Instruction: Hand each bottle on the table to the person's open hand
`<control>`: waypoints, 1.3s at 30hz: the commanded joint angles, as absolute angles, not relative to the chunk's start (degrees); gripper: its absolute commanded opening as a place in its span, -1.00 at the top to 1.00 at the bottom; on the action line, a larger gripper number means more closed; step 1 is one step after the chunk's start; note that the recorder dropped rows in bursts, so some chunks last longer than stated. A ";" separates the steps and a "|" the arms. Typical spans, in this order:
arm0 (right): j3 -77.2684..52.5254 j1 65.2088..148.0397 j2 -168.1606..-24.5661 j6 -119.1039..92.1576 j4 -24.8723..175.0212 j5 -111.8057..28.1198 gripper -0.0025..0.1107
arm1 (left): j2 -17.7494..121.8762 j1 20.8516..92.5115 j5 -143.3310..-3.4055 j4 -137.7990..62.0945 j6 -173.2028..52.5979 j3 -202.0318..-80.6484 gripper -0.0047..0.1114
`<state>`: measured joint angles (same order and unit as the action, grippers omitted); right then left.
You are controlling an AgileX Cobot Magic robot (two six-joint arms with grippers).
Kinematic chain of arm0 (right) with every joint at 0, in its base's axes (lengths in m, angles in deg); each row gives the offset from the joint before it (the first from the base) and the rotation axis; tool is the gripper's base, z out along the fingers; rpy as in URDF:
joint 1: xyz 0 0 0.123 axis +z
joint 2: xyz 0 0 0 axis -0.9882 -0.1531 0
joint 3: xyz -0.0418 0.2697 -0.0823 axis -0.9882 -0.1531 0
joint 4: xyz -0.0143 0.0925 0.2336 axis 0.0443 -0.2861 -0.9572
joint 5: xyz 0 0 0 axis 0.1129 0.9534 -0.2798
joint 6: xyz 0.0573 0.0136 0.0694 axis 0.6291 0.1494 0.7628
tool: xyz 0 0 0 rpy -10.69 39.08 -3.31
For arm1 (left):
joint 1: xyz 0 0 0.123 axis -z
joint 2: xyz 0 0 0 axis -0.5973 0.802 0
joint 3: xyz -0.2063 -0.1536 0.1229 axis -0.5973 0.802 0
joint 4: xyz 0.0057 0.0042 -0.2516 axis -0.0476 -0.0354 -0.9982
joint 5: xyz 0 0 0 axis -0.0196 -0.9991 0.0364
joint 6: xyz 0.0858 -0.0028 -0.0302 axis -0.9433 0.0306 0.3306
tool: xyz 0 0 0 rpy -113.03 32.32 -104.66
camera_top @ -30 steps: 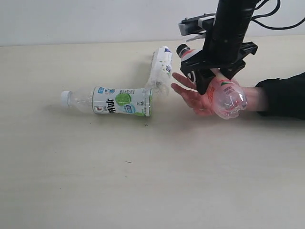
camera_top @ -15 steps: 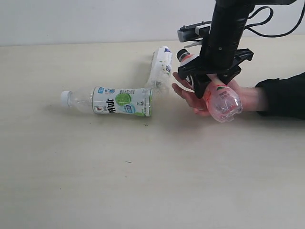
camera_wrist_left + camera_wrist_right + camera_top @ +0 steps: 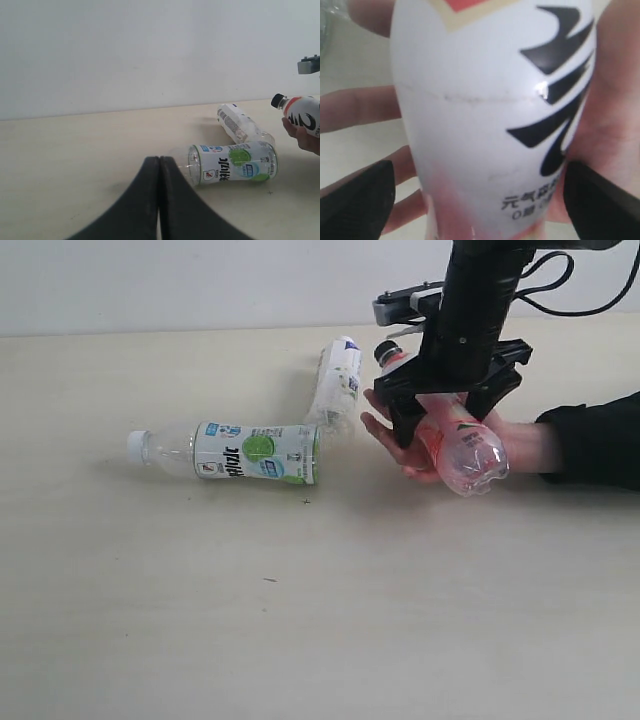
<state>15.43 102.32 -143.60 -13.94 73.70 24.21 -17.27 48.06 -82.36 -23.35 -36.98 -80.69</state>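
A pink-and-white labelled bottle (image 3: 455, 440) with a black cap (image 3: 383, 349) lies in the person's open hand (image 3: 392, 443). My right gripper (image 3: 447, 418) straddles it from above and is open. In the right wrist view the black fingers (image 3: 357, 200) stand apart from the bottle (image 3: 490, 115), with a gap on one side. Two more bottles lie on the table (image 3: 300, 620): a green-labelled one (image 3: 255, 453) with a white cap and a white-labelled one (image 3: 338, 385) behind it. My left gripper (image 3: 159, 160) is shut and empty, well away from the green-labelled bottle (image 3: 232, 163).
The person's dark sleeve (image 3: 595, 440) reaches in from the right edge of the table. A white wall (image 3: 200, 280) runs along the back. The white-labelled bottle touches the base of the green-labelled one.
My right gripper's jaws have spread apart over the pink bottle, which still rests in the hand. The hand and bottle stayed at about the same height. The other bottles stayed put.
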 commanded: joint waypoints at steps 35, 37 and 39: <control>-53.49 102.16 -40.22 -18.64 77.22 -8.67 0.96 | -17.46 47.97 -82.08 -23.46 -36.58 -80.65 0.92; -55.38 102.16 -36.37 -18.30 77.22 -14.85 0.96 | -17.46 47.97 -82.08 -23.46 -36.58 -80.65 0.92; -56.37 102.16 -33.95 -18.30 77.61 -18.13 0.96 | -17.46 47.97 -82.08 -23.46 -36.58 -80.65 0.92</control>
<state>-54.76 102.32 -37.67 -19.02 76.72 -11.44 -17.27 48.06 -82.36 -23.35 -36.98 -80.69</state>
